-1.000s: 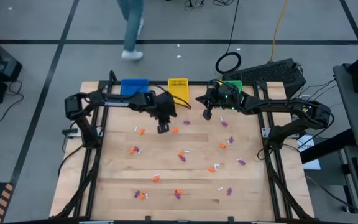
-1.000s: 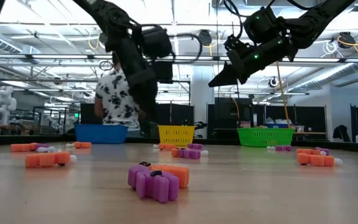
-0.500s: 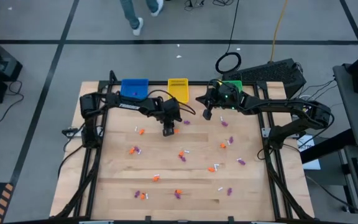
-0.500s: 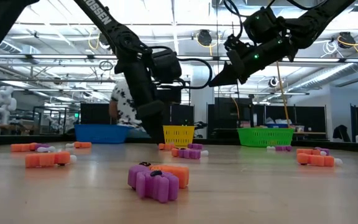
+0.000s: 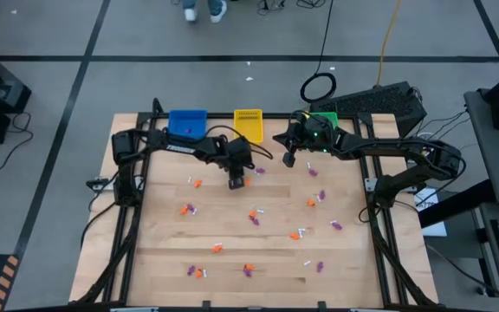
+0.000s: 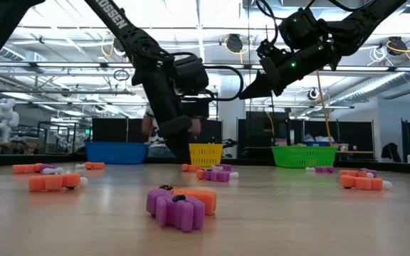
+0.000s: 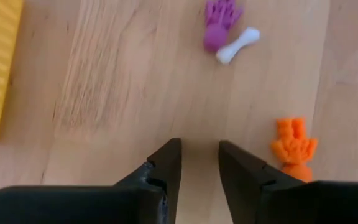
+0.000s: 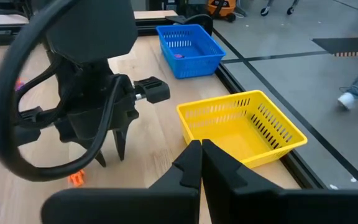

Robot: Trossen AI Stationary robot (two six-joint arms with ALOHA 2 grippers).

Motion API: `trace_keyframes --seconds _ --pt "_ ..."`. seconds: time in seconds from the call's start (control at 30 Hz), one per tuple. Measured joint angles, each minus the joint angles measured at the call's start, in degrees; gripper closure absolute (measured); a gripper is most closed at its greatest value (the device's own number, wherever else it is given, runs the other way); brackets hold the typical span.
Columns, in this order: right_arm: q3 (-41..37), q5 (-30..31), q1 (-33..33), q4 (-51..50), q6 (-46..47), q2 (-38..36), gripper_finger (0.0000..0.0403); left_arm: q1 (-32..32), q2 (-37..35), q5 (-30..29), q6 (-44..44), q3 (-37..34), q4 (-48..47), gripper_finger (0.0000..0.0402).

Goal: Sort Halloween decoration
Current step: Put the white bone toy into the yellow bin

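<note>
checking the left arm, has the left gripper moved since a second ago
Yes. The left gripper has shifted toward the robot's right, from below the gap between the baskets to below the yellow basket, beside an orange trinket.

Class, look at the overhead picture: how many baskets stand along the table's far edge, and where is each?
3. The blue basket is on the left, the yellow basket in the middle, and the green basket on the right, mostly hidden under the right arm.

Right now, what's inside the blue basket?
One small purple trinket lies in the blue basket. The near wall hides part of its floor, so more could be there.
</note>
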Motion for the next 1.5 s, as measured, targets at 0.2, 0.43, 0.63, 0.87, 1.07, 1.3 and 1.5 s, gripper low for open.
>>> trace_keyframes --seconds 0.2,0.43,0.63,0.87,1.07,1.3,1.5 --pt "0.00 -0.01 0.00 0.00 0.01 0.00 0.0403 -1.26 0.28 0.52 -4.36 -0.05 4.62 0.0260" --pt "0.00 -0.01 0.00 0.00 0.01 0.01 0.0403 -3.02 0.24 1.47 0.70 -0.03 10.43 0.0246" --pt "0.00 -0.01 0.00 -0.02 0.01 0.01 0.0403 -3.02 2.59 5.93 6.66 0.08 13.71 0.0263" --pt "0.00 -0.01 0.00 -0.13 -0.02 0.01 0.0403 -2.86 4.33 5.87 9.06 0.15 15.53 0.0281" --pt "0.00 -0.03 0.00 -0.29 -0.21 0.01 0.0403 -2.91 3.64 3.38 10.65 0.10 16.24 0.0281" --pt "0.00 -0.01 0.00 -0.46 -0.23 0.01 0.0403 -2.85 2.27 1.93 11.09 0.10 16.22 0.0281" --pt "0.00 -0.03 0.00 -0.44 -0.23 0.01 0.0403 -2.81 2.27 -1.36 14.04 0.10 15.41 0.0281"
